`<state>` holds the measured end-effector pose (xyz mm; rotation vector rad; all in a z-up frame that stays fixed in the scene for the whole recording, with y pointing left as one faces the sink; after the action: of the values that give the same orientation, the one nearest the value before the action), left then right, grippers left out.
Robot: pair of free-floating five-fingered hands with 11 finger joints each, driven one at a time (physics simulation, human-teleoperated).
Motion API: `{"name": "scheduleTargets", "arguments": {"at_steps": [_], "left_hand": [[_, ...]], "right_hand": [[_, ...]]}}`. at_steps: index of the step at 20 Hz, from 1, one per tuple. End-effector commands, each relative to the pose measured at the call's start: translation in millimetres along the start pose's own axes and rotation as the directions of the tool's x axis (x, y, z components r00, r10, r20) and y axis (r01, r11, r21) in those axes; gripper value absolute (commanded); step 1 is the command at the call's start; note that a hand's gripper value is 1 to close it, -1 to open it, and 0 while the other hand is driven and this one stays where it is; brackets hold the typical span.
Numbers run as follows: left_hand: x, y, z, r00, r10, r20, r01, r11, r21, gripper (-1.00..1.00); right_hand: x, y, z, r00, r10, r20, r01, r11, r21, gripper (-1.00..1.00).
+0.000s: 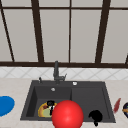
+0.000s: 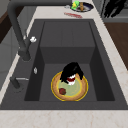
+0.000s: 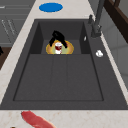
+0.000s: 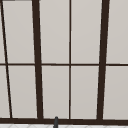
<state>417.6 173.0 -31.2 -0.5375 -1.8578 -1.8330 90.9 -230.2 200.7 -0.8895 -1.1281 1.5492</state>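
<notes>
Yellow and round, one plate [image 2: 75, 92] lies in the deep bowl of the sink [image 2: 67, 32]. We see the left hand [image 2: 71, 71] just above it, pointing down, fingers curled around one small red-and-white cup [image 2: 71, 79]. Our right hand [image 1: 95, 116] hangs by the sink's front edge; we cannot tell how open it is.

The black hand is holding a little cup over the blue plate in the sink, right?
Not quite. The plate in the sink is yellow with a green middle, not blue, as the left side view shows. The rest fits: the left hand curls round a small cup above that plate. The blue plate lies on the counter, left of the sink.
</notes>
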Motion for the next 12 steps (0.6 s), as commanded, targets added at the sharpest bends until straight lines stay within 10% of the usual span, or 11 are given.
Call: {"name": "scheduleTargets", "arguments": {"at_steps": [1, 12], "left_hand": [[16, 23, 6, 0.9984, -0.056, 0.004, 0.056, 0.9984, 0.002, -1.00], [34, 51, 58, 0.9976, -0.062, 0.030, 0.062, 0.9979, 0.017, -1.00]], "right_hand": [[0, 0, 0, 1.000, 0.000, 0.000, 0.000, 1.000, 0.000, 0.00], [0, 0, 0, 1.000, 0.000, 0.000, 0.000, 1.000, 0.000, 0.00]]}}
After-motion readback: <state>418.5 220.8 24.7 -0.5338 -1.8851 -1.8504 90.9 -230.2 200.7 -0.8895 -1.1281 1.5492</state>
